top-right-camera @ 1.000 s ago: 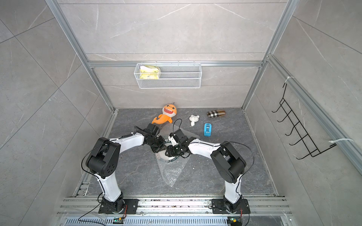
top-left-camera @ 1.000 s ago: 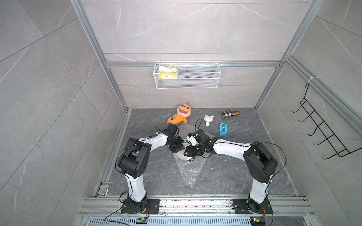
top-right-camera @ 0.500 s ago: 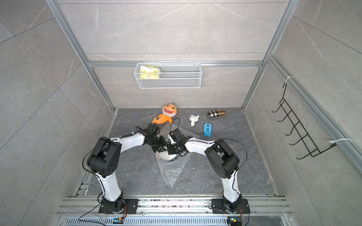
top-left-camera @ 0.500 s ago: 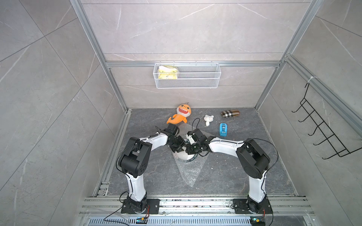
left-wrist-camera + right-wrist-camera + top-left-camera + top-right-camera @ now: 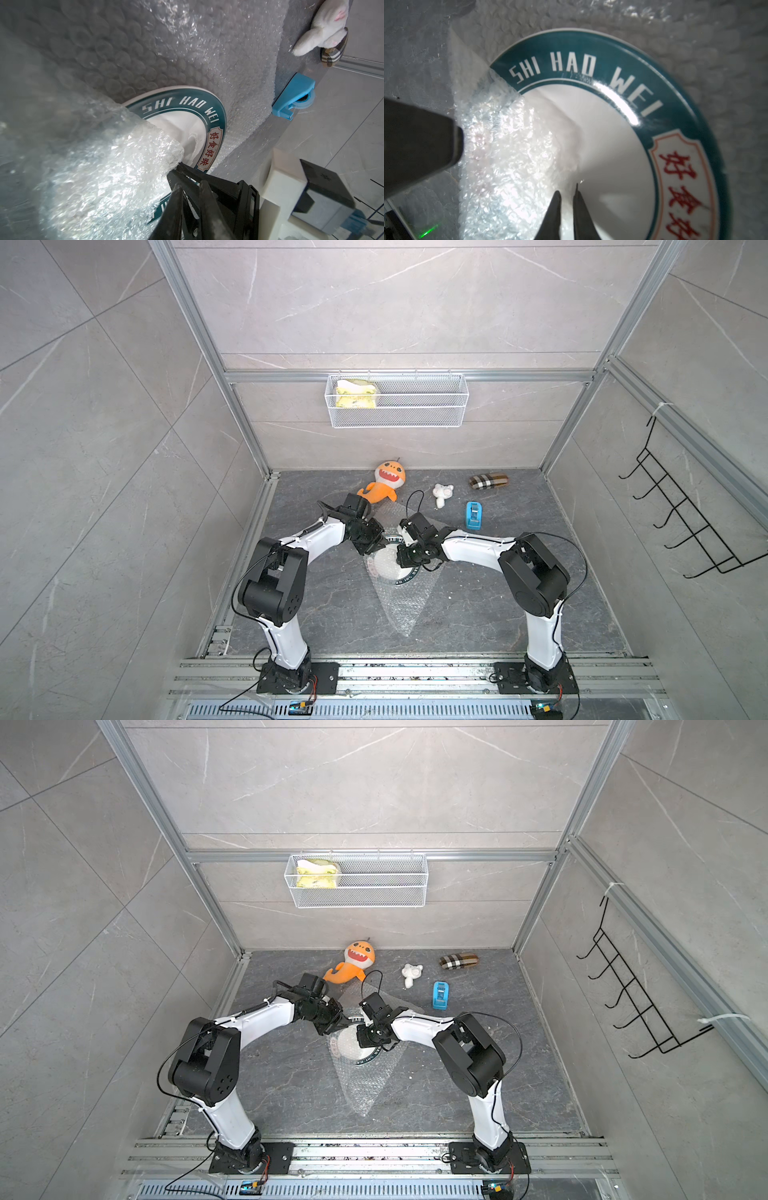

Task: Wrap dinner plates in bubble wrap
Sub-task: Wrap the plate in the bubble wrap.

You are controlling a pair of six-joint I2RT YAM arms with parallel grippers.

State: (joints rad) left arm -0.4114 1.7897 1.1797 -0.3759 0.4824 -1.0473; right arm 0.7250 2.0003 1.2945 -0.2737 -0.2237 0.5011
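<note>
Top views first: the plate (image 5: 390, 568) (image 5: 350, 1045) sits on the floor between the two arms. It lies on the bubble wrap (image 5: 401, 605) (image 5: 362, 1085), and one corner of the sheet points away from the plate toward the arm bases. The left gripper (image 5: 376, 548) hangs at the plate's far left rim, and the right gripper (image 5: 400, 561) is over its right half. Against half a second ago, the right gripper has hardly moved, and the left elbow has swung outward. The plate and bubble wrap lie where they were. Beyond the plate are an orange shark toy (image 5: 384, 485), a white plush toy (image 5: 442, 493), a checked case (image 5: 488, 481) and a blue tape dispenser (image 5: 473, 515). Over to the left wrist view: a fold of bubble wrap drapes over part of the plate. The dark teal rim reads "SHI HAO WEI", with red "好食好味" on a cream label. Black fingers (image 5: 206, 199) crowd the plate's edge and overlap, so I cannot tell how the left jaws stand or whether they have the sheet. Right wrist view now: the right jaws are a sliver apart over the plate's white centre, just beside the fold's edge, with nothing between them. The left gripper, blurred, hovers by the fold beside the plate.
</note>
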